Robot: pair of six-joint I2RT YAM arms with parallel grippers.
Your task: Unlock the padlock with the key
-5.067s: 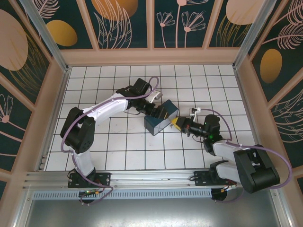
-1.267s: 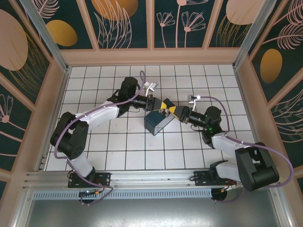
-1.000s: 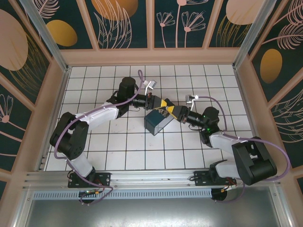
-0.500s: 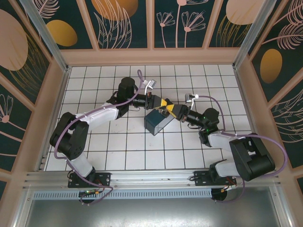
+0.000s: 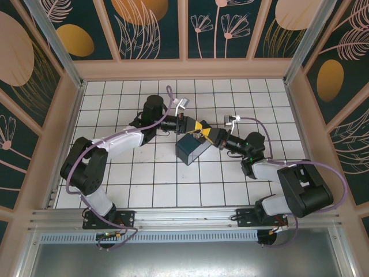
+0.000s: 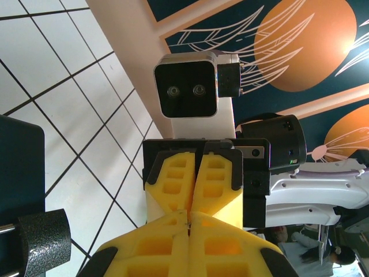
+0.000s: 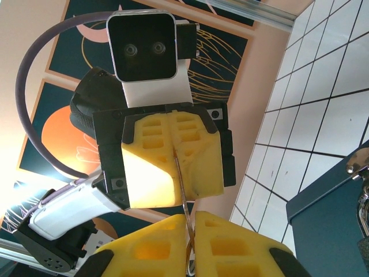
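My right pincer has just clenched on the key, and the left pincer clenches it too; I judge this a handover.

Your right tool has closed. Its yellow foam fingers stood a little apart a second ago and now pinch the thin silvery metal key sticking out of your left tool. Five seconds back, the right tool hung beside the right end of the dark blue box, with the left one at its far-left corner. Both have since come together, tip to tip over the box's far edge. Your right arm has swung in towards the box, and your left arm's elbow has dropped nearer the worktop's front edge.
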